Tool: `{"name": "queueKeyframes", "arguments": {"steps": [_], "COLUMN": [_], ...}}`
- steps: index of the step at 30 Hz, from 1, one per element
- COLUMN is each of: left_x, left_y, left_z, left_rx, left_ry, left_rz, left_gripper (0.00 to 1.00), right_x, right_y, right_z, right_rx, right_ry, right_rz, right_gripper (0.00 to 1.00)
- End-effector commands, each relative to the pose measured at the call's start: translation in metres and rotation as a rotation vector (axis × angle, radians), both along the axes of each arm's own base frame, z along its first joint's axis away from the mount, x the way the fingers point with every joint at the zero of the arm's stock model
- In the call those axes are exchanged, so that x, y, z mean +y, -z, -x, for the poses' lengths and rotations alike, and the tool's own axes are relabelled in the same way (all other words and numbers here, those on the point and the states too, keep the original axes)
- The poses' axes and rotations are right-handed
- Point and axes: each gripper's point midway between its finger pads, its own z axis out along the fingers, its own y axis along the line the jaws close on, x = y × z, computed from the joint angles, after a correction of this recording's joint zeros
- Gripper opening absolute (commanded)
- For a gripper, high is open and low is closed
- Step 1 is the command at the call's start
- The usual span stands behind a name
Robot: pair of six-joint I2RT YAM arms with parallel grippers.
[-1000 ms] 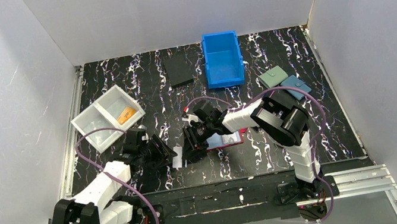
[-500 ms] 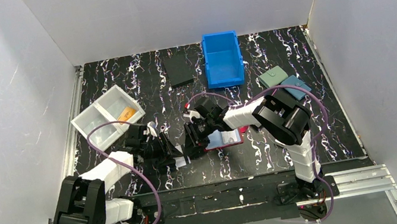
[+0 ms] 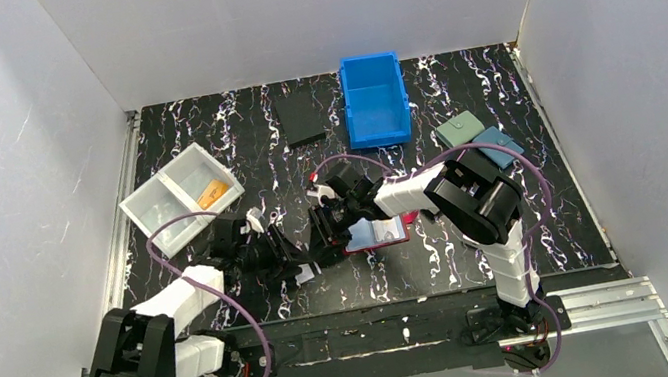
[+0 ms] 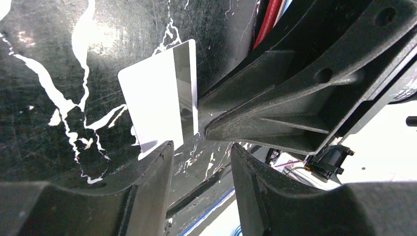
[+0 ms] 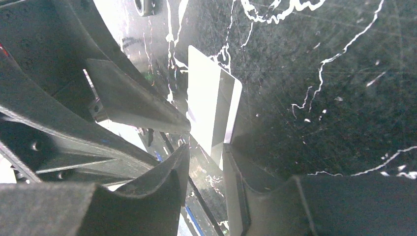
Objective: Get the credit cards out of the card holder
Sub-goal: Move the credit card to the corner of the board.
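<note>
Evidently I rest the right gripper [image 5: 206,147], jaws slightly apart and empty, against the white card [image 4: 157,103] as a stop, so the open left gripper [image 4: 201,145] beside it can scoop it; the red wallet [image 3: 380,233] lies just to the right of the right gripper's fingers.

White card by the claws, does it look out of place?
A bit. The whitish card lies crooked on the table between the left claw and the right claw, while the orange card sits in the white tray.
</note>
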Motion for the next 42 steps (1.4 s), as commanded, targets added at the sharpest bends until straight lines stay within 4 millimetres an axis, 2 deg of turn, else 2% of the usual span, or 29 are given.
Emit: {"name": "queueKeyframes", "arguments": {"steps": [1,5,9,15,19,25,34,42], "left_x": [0.013,0.033,0.041,0.052,0.055,0.05,0.044,0.034], "left_y": [-0.005,0.003,0.008,-0.005,-0.011,-0.009,-0.02,-0.018], "left_z": [-0.002,0.005,0.013,0.028,0.049,0.08,0.098,0.104], "left_rx": [-0.019,-0.002,0.032,0.038,0.111,0.241,0.311,0.356], "left_ry": [-0.029,-0.066,-0.11,-0.19,-0.239,-0.275,-0.256,-0.225], "left_rz": [-0.069,-0.167,-0.193,-0.201,-0.184,-0.113,-0.055,0.011], "left_gripper": [0.46,0.48,0.46,0.49,0.51,0.55,0.6,0.64], "right_x": [-0.014,-0.013,-0.014,-0.008,-0.005,0.006,0.006,-0.001], "right_y": [0.037,0.031,0.028,0.023,0.031,0.042,0.042,0.036], "right_z": [-0.005,-0.011,-0.023,-0.05,-0.062,-0.023,0.033,0.039], "right_rx": [-0.062,-0.119,-0.215,-0.351,-0.395,-0.33,-0.338,-0.36], "right_ry": [0.02,0.002,-0.035,-0.055,-0.09,-0.224,-0.397,-0.429], "right_rz": [0.13,0.125,0.153,0.198,0.238,0.217,0.212,0.222], "right_gripper": [0.4,0.4,0.4,0.39,0.39,0.39,0.39,0.39]}}
